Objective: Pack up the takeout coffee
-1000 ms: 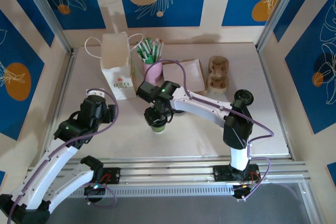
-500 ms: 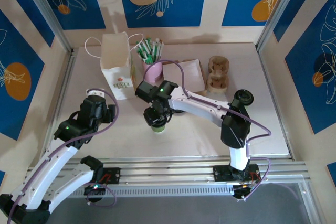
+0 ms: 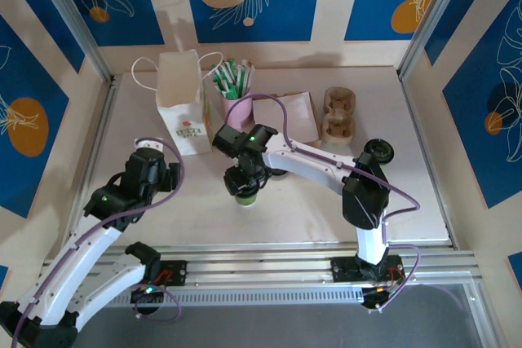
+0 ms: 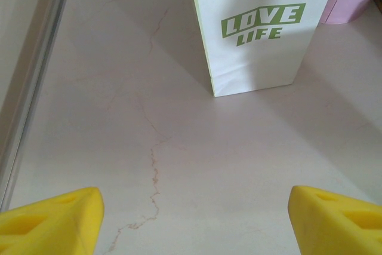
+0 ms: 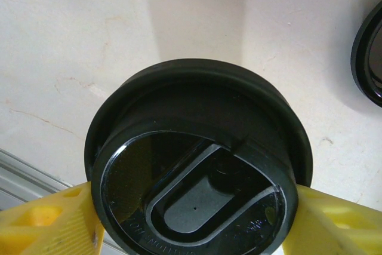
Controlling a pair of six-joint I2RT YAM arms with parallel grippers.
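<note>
The right gripper (image 5: 194, 222) is clamped on the black lid (image 5: 197, 165), with one yellow finger touching each side of its rim. It sits directly above the takeout coffee cup (image 3: 246, 198), which stands upright near the centre of the table (image 3: 310, 201), in front of the pink cup (image 3: 238, 112). The left gripper (image 4: 191, 219) is spread wide with nothing between its fingers, and it points toward the base of the paper bag (image 4: 256, 34).

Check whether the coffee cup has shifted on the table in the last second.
No. The takeout coffee sits where it was, its gap to the paper bag in the top view unchanged.
</note>
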